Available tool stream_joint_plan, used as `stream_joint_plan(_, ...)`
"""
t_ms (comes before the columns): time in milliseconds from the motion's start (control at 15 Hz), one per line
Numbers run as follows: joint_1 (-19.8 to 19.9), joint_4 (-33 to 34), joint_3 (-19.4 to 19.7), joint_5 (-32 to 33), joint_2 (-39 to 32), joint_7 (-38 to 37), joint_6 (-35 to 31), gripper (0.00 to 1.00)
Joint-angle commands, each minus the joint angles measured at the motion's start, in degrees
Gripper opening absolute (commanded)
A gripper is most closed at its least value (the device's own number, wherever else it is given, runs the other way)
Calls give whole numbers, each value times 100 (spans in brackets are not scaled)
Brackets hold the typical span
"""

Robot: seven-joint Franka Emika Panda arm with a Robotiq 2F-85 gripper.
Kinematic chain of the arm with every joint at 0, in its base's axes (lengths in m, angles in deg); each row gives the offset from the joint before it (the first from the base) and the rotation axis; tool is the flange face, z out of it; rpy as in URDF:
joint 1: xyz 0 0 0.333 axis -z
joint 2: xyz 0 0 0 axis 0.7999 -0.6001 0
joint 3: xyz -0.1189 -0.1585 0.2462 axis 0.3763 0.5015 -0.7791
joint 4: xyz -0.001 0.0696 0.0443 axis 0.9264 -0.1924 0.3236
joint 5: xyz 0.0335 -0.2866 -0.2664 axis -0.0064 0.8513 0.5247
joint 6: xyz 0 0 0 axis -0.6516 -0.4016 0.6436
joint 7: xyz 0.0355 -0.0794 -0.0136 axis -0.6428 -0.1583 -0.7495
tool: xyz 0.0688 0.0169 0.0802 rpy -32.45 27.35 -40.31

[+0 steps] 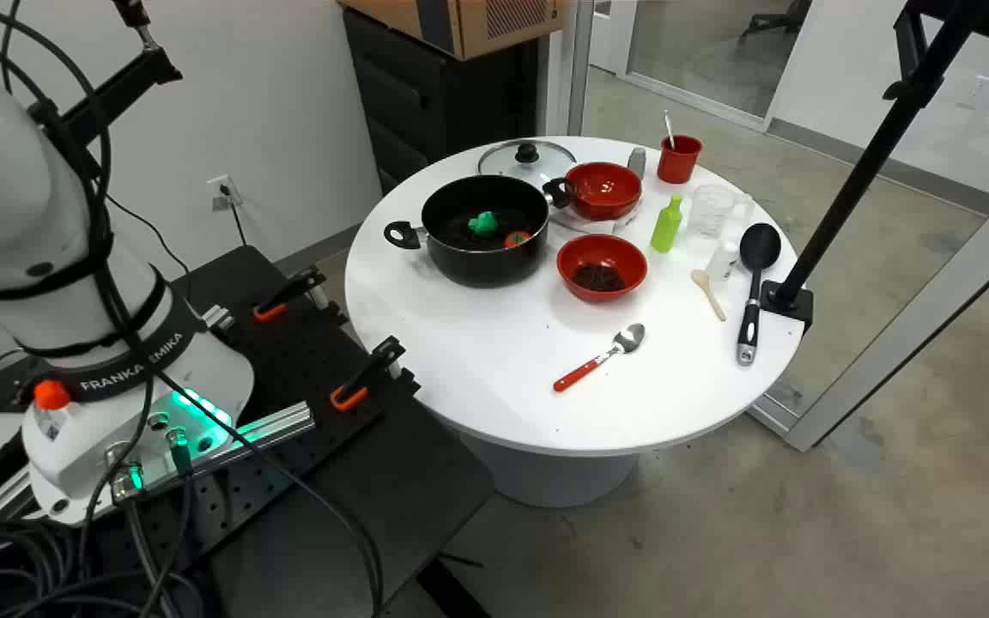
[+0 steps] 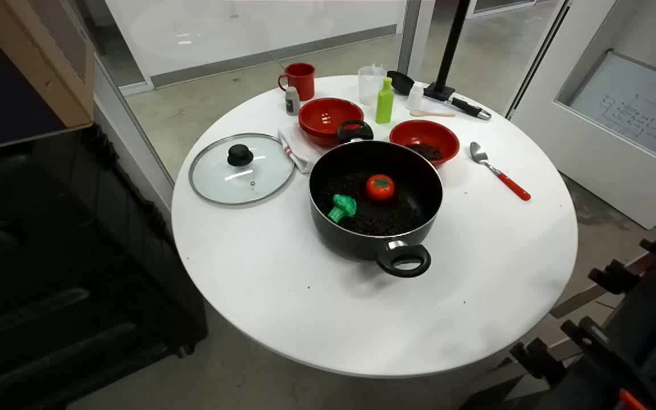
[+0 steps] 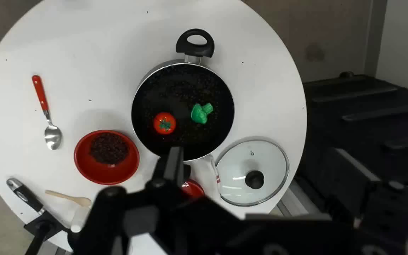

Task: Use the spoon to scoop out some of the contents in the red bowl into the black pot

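The spoon (image 1: 599, 359), red-handled with a silver head, lies flat on the white table in both exterior views and in the wrist view (image 3: 44, 106). The red bowl (image 1: 602, 250) holds dark grains; the wrist view also shows it (image 3: 106, 173). The black pot (image 2: 376, 239) stands beside it, with dark grains, a toy tomato (image 2: 380, 187) and a green toy broccoli (image 2: 342, 208) inside. My gripper (image 3: 266, 164) is open and empty, high above the table, its fingers wide apart in the wrist view. The exterior views do not show the gripper.
A glass lid (image 2: 241, 171), a second red bowl (image 2: 328, 117) and a cloth (image 2: 299, 147) lie by the pot. A green bottle (image 1: 667, 225), wooden spoon (image 1: 707, 293), black ladle (image 1: 756, 283) and red cup (image 1: 679, 160) stand or lie beyond. A black post (image 1: 855, 180) rises at the table edge.
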Motion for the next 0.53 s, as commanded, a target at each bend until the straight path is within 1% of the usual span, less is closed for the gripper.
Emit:
stream_joint_plan(0, 12, 14, -8, -3, -1, 5, 9, 100)
stream_joint_plan(267, 232, -530, -7, 329, 95, -56, -823, 100)
stream_joint_plan(467, 515, -1244, 140, 574, 143, -45, -1628, 100)
